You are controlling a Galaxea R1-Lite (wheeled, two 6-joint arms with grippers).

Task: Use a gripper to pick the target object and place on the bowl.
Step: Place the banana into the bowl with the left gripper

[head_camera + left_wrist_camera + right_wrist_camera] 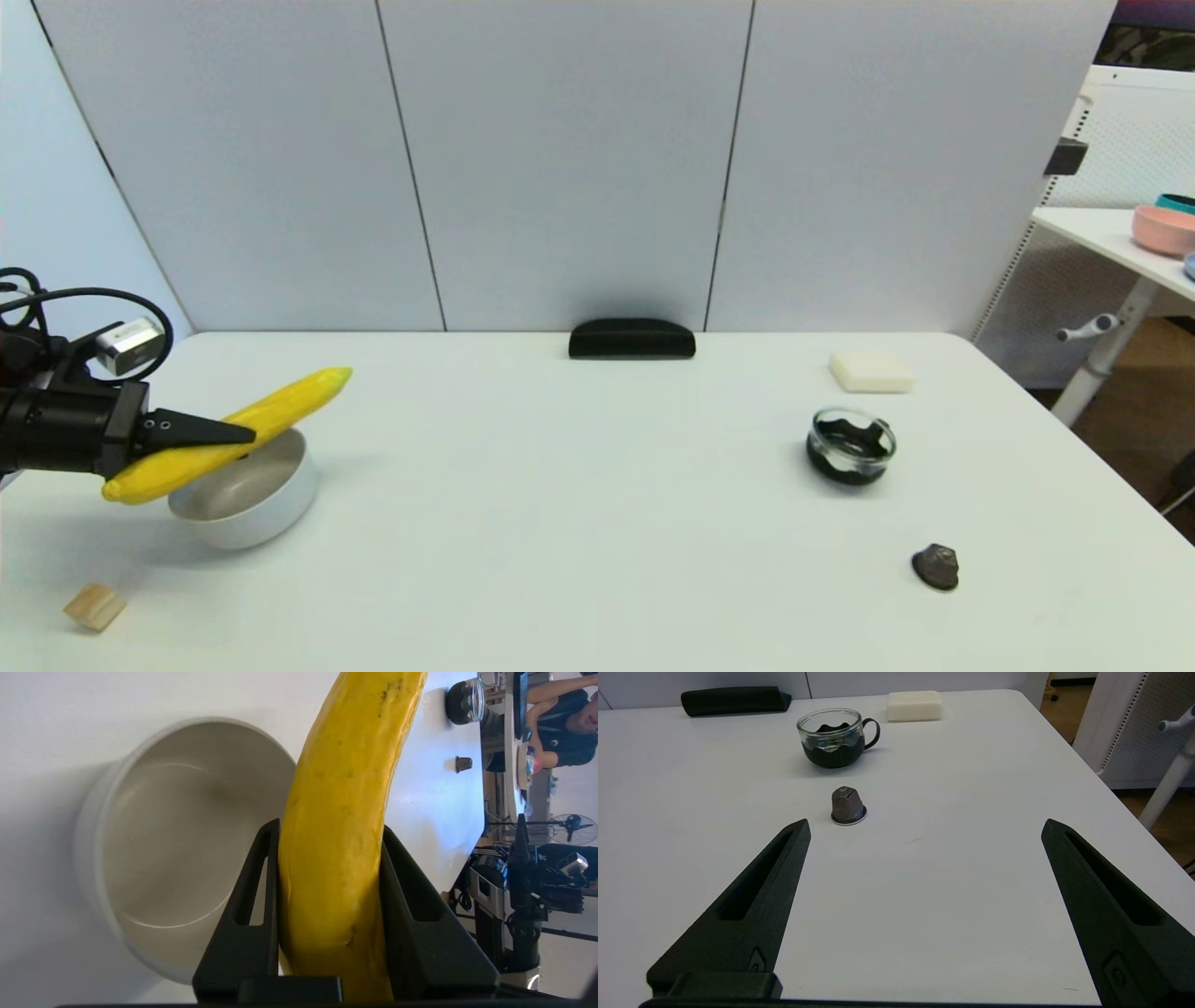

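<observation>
At the near left corner of the white table sits a small wooden cube, alone and well apart from the rest. Just beyond it, the black pointed left gripper reaches in from the left edge, its two fingers clamped on either side of a long curved bright yellow banana. The banana is held off the table and tilted, its near-left end lower and its far-right tip raised; it stretches across above the round plain matte white bowl and overhangs the bowl's rim on both sides. In the left wrist view the banana passes over one side of the bowl, whose pale beige-grey interior is bare. Whether the banana touches the rim cannot be told.

At the far edge, near the middle, lies a flat black oblong pad. Further right, a pale cream rectangular block rests toward the far right corner. Nearer than it stands a clear glass cup with a dark inside and a handle, and nearer again a small dark grey capsule.

The black right gripper hangs over the near right part of the table, its fingers spread wide and holding nothing, the capsule just beyond its left finger.
</observation>
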